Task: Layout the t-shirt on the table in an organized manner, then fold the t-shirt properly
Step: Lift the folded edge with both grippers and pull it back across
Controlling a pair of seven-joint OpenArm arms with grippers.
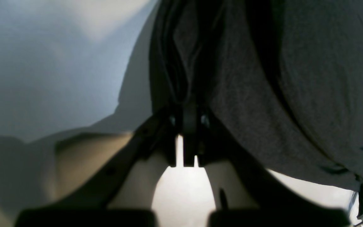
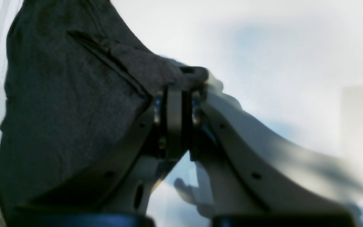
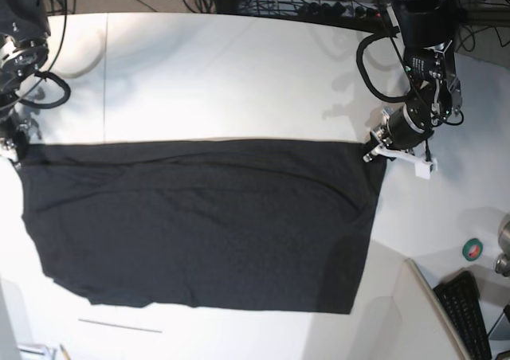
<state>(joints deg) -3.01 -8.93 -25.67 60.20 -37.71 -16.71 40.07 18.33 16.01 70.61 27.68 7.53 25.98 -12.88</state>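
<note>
The black t-shirt [image 3: 199, 225] lies spread wide and mostly flat on the white table [image 3: 239, 73], plain side up, with no print showing. My left gripper [image 3: 374, 150] is at its far right corner. In the left wrist view the left gripper [image 1: 189, 116] is shut on a bunched fold of the t-shirt [image 1: 295, 78]. My right gripper [image 3: 14, 154] is at the far left corner, partly cut off by the frame edge. In the right wrist view the right gripper [image 2: 175, 91] has its fingers together on the edge of the t-shirt [image 2: 58, 110].
A thin dark seam [image 3: 105, 73] crosses the table at the left. At the right edge sit a green tape roll [image 3: 472, 249] and a black keyboard [image 3: 466, 312]. Cables [image 3: 319, 5] run along the far edge.
</note>
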